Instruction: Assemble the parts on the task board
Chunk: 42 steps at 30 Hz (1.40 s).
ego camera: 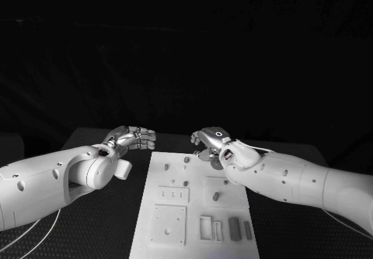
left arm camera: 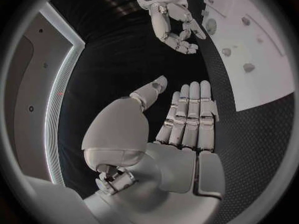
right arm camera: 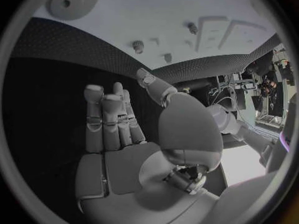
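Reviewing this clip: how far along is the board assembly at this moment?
Early or between steps. Small pegs already stand near the far end of the task board. Nothing is in hand: the left hand hovers and the right hand is down at the table top, both empty by the board's far end. Grey parts lie loose near its close end, left to place.

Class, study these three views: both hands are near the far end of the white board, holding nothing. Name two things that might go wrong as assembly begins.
1. The right robot hand is down low by the task board near small pegs; moving across, it might knock one.
2. The left robot hand and the right are close together at the table, so they may collide if both move inward.
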Motion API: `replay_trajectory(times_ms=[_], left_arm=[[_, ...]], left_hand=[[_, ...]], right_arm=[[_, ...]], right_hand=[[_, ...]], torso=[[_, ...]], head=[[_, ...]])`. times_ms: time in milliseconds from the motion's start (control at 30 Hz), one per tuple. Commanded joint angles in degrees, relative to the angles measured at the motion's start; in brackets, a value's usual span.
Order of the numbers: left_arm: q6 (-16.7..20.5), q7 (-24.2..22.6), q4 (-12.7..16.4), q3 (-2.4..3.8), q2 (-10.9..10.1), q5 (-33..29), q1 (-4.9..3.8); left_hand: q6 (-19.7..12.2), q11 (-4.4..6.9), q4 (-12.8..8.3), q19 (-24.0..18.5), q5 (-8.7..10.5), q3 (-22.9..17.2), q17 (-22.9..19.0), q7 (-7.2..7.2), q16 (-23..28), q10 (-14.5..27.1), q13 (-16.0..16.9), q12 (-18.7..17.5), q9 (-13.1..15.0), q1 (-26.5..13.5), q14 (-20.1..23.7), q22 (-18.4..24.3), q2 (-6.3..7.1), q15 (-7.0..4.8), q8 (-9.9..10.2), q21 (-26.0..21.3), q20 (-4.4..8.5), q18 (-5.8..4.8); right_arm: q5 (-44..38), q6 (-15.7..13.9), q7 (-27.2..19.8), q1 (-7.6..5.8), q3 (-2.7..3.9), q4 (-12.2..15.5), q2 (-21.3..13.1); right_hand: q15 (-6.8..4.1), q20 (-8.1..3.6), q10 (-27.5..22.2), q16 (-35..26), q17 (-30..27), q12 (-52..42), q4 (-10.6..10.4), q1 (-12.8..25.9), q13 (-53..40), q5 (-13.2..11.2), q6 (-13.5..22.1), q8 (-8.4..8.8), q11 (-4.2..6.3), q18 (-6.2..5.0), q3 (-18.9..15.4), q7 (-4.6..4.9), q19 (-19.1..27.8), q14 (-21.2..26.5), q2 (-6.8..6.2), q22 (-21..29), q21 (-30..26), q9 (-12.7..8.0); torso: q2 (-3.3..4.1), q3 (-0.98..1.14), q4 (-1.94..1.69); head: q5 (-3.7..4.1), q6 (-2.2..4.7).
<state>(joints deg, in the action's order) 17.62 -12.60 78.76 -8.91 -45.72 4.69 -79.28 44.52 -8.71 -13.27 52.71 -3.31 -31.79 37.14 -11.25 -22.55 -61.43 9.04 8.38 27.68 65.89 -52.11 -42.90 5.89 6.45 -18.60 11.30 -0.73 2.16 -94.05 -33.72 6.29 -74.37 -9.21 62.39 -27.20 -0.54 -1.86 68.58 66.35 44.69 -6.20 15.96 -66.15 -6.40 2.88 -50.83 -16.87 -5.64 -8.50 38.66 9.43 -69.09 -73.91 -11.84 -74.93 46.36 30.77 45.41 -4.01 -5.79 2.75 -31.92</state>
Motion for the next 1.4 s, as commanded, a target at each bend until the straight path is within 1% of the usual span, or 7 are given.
replay_trajectory(times_ms=[33, 233, 467, 733, 1000, 1233, 1400], left_arm=[[-2.20, -2.61, 0.08, 0.07, -0.01, 0.12, -0.15], [-2.16, -2.64, 0.02, 0.06, -0.25, 0.13, -0.15], [-2.12, -2.64, 0.04, 0.05, -0.52, 0.13, -0.13], [-2.10, -2.57, -0.25, 0.04, -0.38, 0.13, -0.12], [-2.20, -2.43, -0.64, 0.01, -0.08, 0.13, -0.10], [-2.27, -2.35, -0.95, -0.01, 0.21, 0.17, -0.09], [-2.26, -2.32, -0.92, -0.01, 0.19, 0.17, -0.09]], left_hand=[[0.07, 0.22, 0.29, -0.36, 0.24, -0.21, 0.11, 0.53, 0.28, 0.08, 0.10, -0.34, 0.10, 0.03, 0.17, -0.07, 0.08, 0.14, 0.18, -0.31, -0.17, 0.32], [0.14, 0.26, 0.30, -0.34, 0.24, -0.20, 0.18, 0.61, 0.33, 0.01, 0.13, -0.34, 0.13, 0.01, 0.13, -0.09, 0.08, 0.13, 0.15, -0.33, -0.16, 0.30], [0.16, 0.27, 0.31, -0.33, 0.24, -0.17, 0.22, 0.60, 0.36, -0.01, 0.14, -0.35, 0.14, -0.01, 0.11, -0.11, 0.10, 0.12, 0.15, -0.34, -0.15, 0.30], [0.15, 0.27, 0.34, -0.31, 0.24, -0.15, 0.27, 0.57, 0.39, -0.01, 0.15, -0.38, 0.15, -0.05, 0.09, -0.13, 0.10, 0.11, 0.16, -0.35, -0.14, 0.29], [0.09, 0.23, 0.39, -0.29, 0.24, -0.12, 0.35, 0.46, 0.46, 0.02, 0.15, -0.45, 0.14, -0.11, 0.06, -0.15, 0.09, 0.11, 0.21, -0.37, -0.13, 0.28], [0.05, 0.21, 0.42, -0.28, 0.24, -0.12, 0.41, 0.39, 0.50, 0.04, 0.16, -0.49, 0.14, -0.14, 0.05, -0.17, 0.06, 0.11, 0.24, -0.39, -0.12, 0.28], [0.02, 0.19, 0.43, -0.28, 0.24, -0.10, 0.44, 0.35, 0.54, 0.05, 0.16, -0.52, 0.14, -0.16, 0.05, -0.18, 0.05, 0.11, 0.27, -0.41, -0.12, 0.27]], right_arm=[[3.84, 2.40, -1.79, -0.72, 0.21, 2.14, -2.71], [4.99, 7.92, -2.60, -0.98, 0.21, 3.12, -6.81], [5.12, 12.96, -3.46, -0.97, 0.20, 1.14, -8.00], [5.23, 17.44, -3.73, -0.79, 0.16, -0.12, -7.36], [4.43, 17.61, -4.72, 0.20, 0.15, -2.48, -6.30], [4.44, 18.74, -4.55, 0.61, 0.15, -2.90, -5.80], [4.44, 18.43, -4.60, 0.64, 0.15, -3.79, -5.48]], right_hand=[[-0.58, -0.16, 1.02, 0.37, -0.07, -0.44, -0.03, 0.54, -0.50, -0.17, -0.40, -0.44, 0.34, -6.50, -0.39, -0.13, -0.21, -0.07, 0.19, -1.17, 0.51, 0.23], [-1.37, -0.36, 2.79, 1.17, 0.14, -1.58, -0.11, 1.26, -2.23, -0.18, 0.20, -0.42, 1.12, -6.50, -1.18, 0.02, -0.42, -0.19, -0.47, -1.19, 0.97, 0.58], [-2.99, -0.43, 3.89, 1.61, 0.00, -9.93, -1.80, 1.56, -15.02, 0.05, 1.83, 0.12, 2.97, -6.50, -2.36, -0.55, -0.24, 0.62, -1.75, -0.85, 0.68, 1.13], [-1.92, -0.29, -3.84, 1.74, -0.29, -9.42, -2.08, 2.04, -20.62, -0.18, 2.22, 0.34, 1.70, -6.50, -1.84, 0.30, 0.28, 0.92, -1.81, -1.07, 0.67, 1.38], [-3.65, -0.52, -0.97, 2.72, -0.27, -20.60, -3.03, 3.63, -35.33, -0.16, 3.16, 0.95, 3.99, -6.50, -3.05, -1.70, -0.11, 0.71, -2.93, -1.16, 1.40, 1.03], [-4.64, -1.45, -6.72, 7.40, 2.13, -37.12, -3.00, 4.13, -54.74, -0.15, 2.94, 1.22, 4.57, -6.50, -2.97, -1.94, -0.65, 0.82, -2.62, -1.32, 4.42, 0.81], [-4.71, -1.69, -6.97, 9.26, 3.41, -41.66, -3.08, 4.38, -58.69, -0.13, 3.07, 1.37, 4.65, -6.50, -2.86, -1.99, -0.59, 1.02, -2.54, -1.30, 5.44, 0.77]], torso=[[-0.01, 0.14, 0.69], [-0.15, 0.27, 1.31], [-0.03, 0.41, 1.32], [-0.04, 0.34, 1.29], [-0.06, 0.25, 1.12], [-0.06, 0.25, 0.91], [-0.09, 0.14, 1.10]], head=[[-0.09, 0.46], [-0.21, 0.80], [-0.06, 0.59], [0.33, 0.19], [0.69, -0.41], [0.99, -0.89], [0.99, -0.94]])
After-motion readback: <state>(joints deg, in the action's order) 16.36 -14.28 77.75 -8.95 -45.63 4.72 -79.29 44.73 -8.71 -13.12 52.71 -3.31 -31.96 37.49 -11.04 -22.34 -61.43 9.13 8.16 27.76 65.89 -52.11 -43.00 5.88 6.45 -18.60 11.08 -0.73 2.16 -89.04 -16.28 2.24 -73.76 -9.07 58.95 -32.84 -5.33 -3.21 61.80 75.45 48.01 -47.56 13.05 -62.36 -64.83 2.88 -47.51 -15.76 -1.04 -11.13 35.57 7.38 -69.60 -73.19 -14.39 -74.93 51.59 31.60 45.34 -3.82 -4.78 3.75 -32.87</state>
